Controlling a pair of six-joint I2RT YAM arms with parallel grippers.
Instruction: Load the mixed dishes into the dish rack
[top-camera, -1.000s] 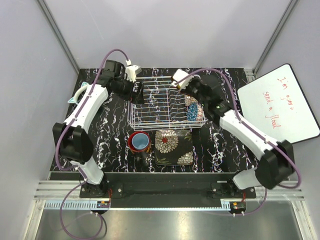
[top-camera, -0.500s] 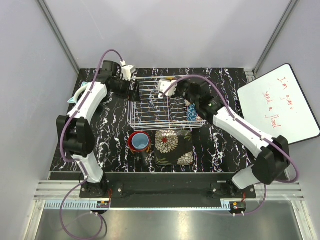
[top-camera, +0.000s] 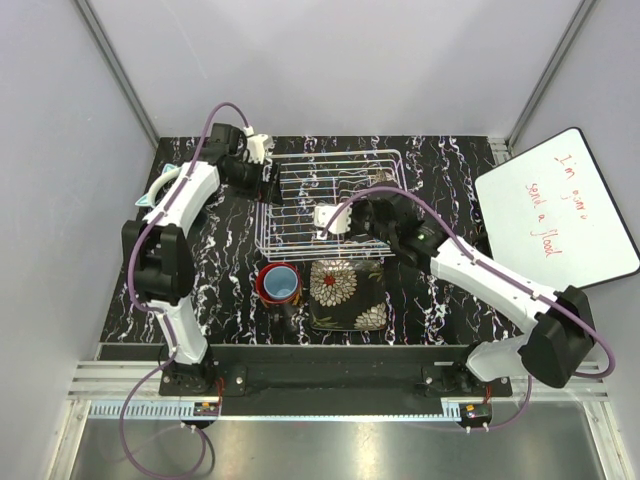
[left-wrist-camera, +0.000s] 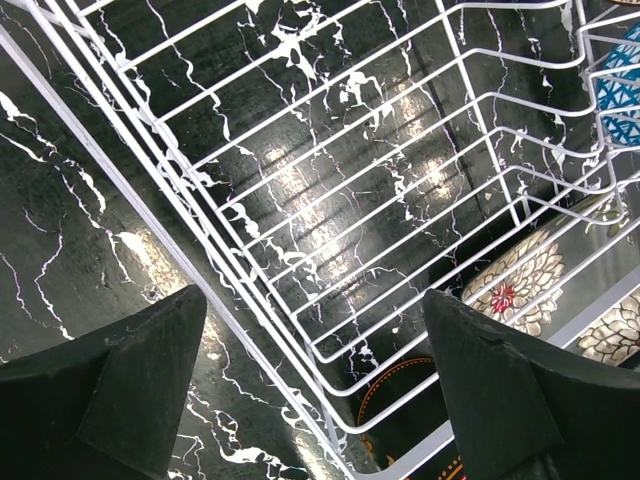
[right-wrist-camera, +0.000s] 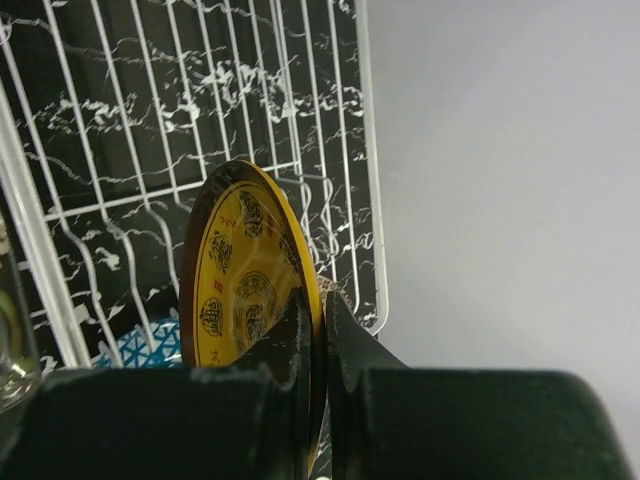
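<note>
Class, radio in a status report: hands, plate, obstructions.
Right hand shut on mustard-yellow plate, upright over white wire dish rack. Left hand open over rack's edge. Blue-patterned dish in rack beside plate.

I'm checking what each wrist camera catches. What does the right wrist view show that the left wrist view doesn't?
Only the right wrist: the mustard-yellow plate, held on edge in the shut right gripper. Only the left wrist: the open left gripper. Both: the black flowered plate, the white dish rack and a blue-patterned dish among its wires.
</note>
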